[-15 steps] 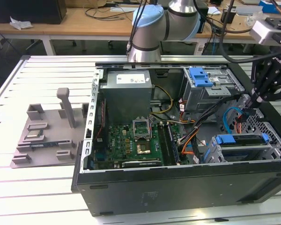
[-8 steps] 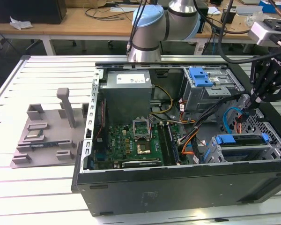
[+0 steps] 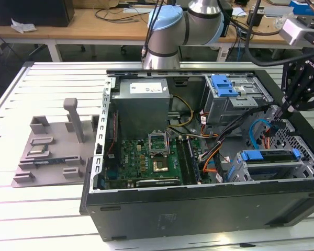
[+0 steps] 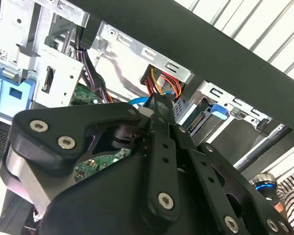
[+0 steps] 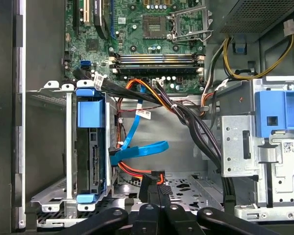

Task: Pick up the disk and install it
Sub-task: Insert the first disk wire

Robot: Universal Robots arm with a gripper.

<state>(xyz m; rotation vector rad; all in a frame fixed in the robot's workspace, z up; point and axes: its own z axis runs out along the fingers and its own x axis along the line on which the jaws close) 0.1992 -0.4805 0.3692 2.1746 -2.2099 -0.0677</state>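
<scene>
A white slatted metal worktop (image 3: 52, 209) carries a black tower computer case (image 3: 199, 214) that lies on its side with the panel off. Beyond the case's far wall rises the silver and pale blue robot arm (image 3: 167, 31). Outside the case, on the exterior view's left, a grey plastic fixture (image 3: 52, 151) with upright posts rests on the worktop.

Inside the case, a grey boxy power supply (image 3: 144, 104) sits against the far wall, with a green motherboard (image 3: 141, 157) between it and the near wall.

At the case's end on the exterior view's right, close to the near wall, stands a silver sheet-metal drive cage (image 5: 49, 147). The disk (image 5: 94, 156), a flat metal hard drive in a blue plastic carrier, sits on edge in this cage, with the carrier's blue tabs showing at both ends; the exterior view shows it there too (image 3: 269, 157).

The black pincer (image 5: 156, 188) hangs over the case floor just beside the cage, apart from the disk. Its fingers are pressed together, and whether anything is nipped between them cannot be told. A red cable ends right at the tips, and a flat blue cable (image 5: 142, 149) loops between them and the cage.
</scene>
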